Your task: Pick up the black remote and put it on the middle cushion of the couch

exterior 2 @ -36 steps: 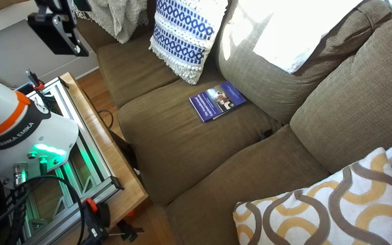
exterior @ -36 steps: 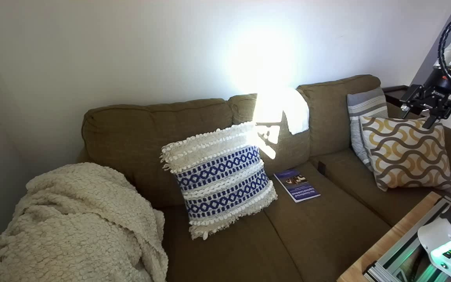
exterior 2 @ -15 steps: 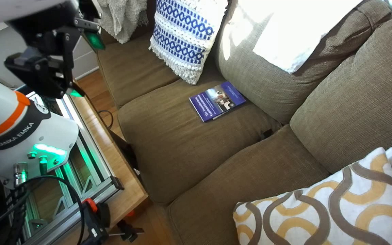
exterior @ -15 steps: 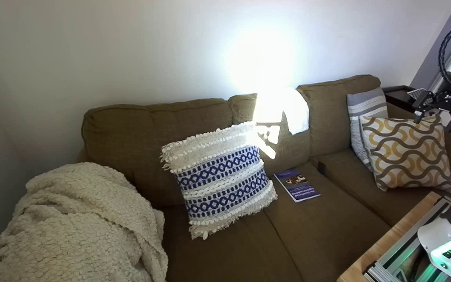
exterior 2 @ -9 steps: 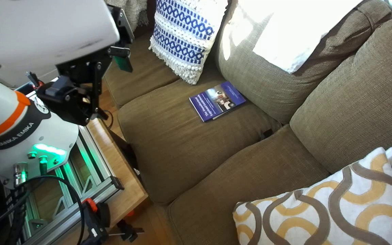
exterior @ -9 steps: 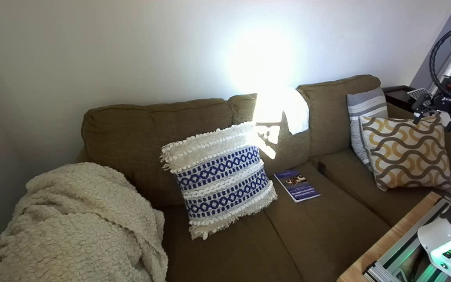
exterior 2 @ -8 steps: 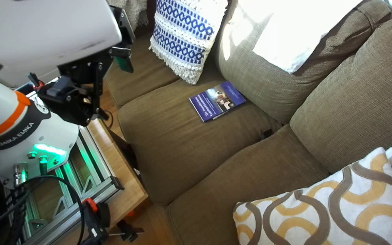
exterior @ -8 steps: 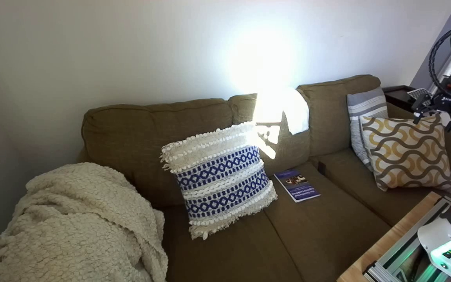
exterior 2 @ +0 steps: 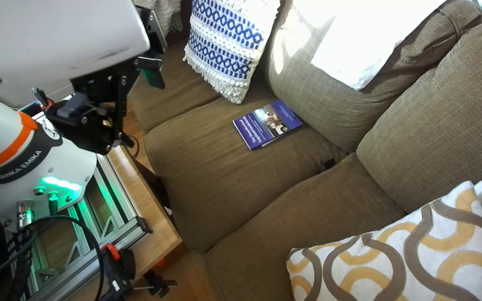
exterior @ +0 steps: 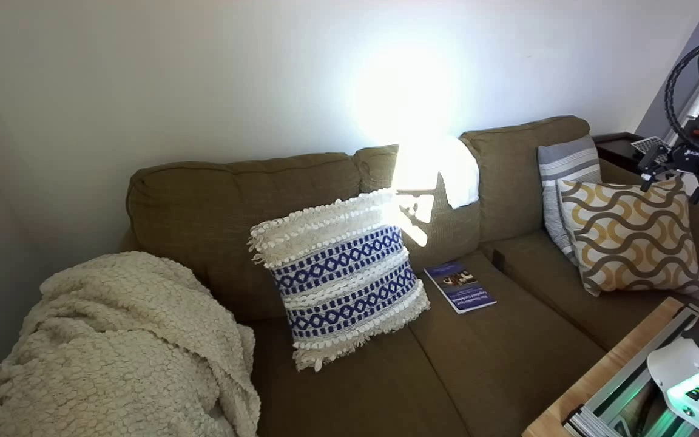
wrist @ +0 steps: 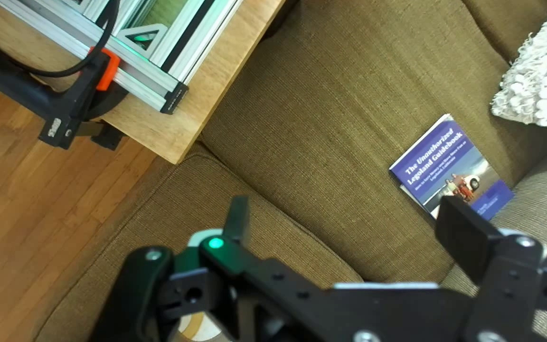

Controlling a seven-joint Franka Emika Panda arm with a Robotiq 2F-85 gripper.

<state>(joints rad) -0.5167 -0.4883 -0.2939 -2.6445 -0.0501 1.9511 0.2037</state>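
Note:
No black remote can be made out in any view. The middle cushion [exterior 2: 224, 184] is the wide olive-brown seat section of the couch [exterior 2: 429, 108]; it shows in both exterior views [exterior: 507, 346] and in the wrist view [wrist: 311, 123]. A purple book [exterior 2: 267, 124] lies on its rear part. My gripper [exterior 2: 141, 110] is open with nothing between its fingers, in the air near the front of the couch. It also shows in an exterior view [exterior: 672, 189], and in the wrist view [wrist: 349, 223] its fingers stand wide apart.
A blue-and-white fringed pillow [exterior: 349, 285], a lattice-patterned pillow [exterior: 634, 237], a striped pillow [exterior: 559, 176] and a fluffy blanket [exterior: 137, 346] are on the couch. A small dark piece [exterior 2: 328, 164] shows at the cushion seam. The robot's wooden table [exterior 2: 161, 238] stands before the couch.
Over the earlier frames my arm came further into view and the gripper moved lower and towards the couch front, staying open. In the last half second it hardly moves.

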